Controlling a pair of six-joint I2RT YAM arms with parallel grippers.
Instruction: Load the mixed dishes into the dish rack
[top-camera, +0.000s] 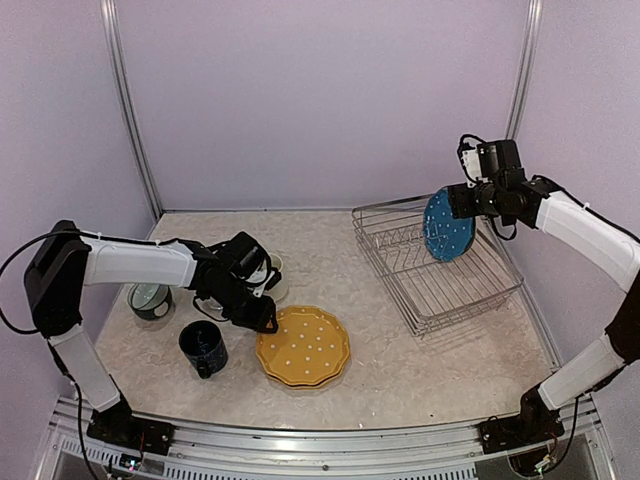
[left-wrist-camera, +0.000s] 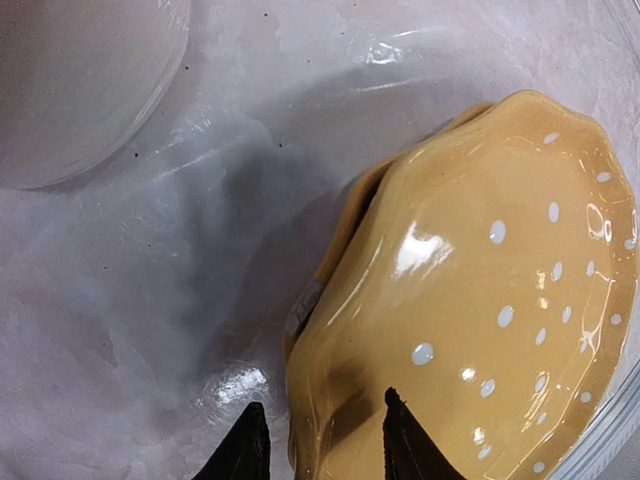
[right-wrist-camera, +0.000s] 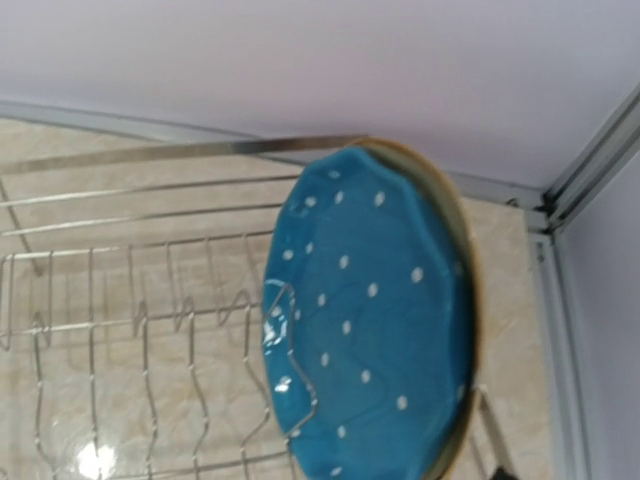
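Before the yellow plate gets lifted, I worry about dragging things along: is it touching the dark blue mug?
Apart. The top view shows a strip of bare table between the yellow plate and the dark blue mug.

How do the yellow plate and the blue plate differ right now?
The yellow plate lies flat on the table, while the blue plate stands on edge in the dish rack. The yellow plate is not yet loaded, but the blue plate already is. Their colours differ, yellow against blue. Both are scalloped with white dots.
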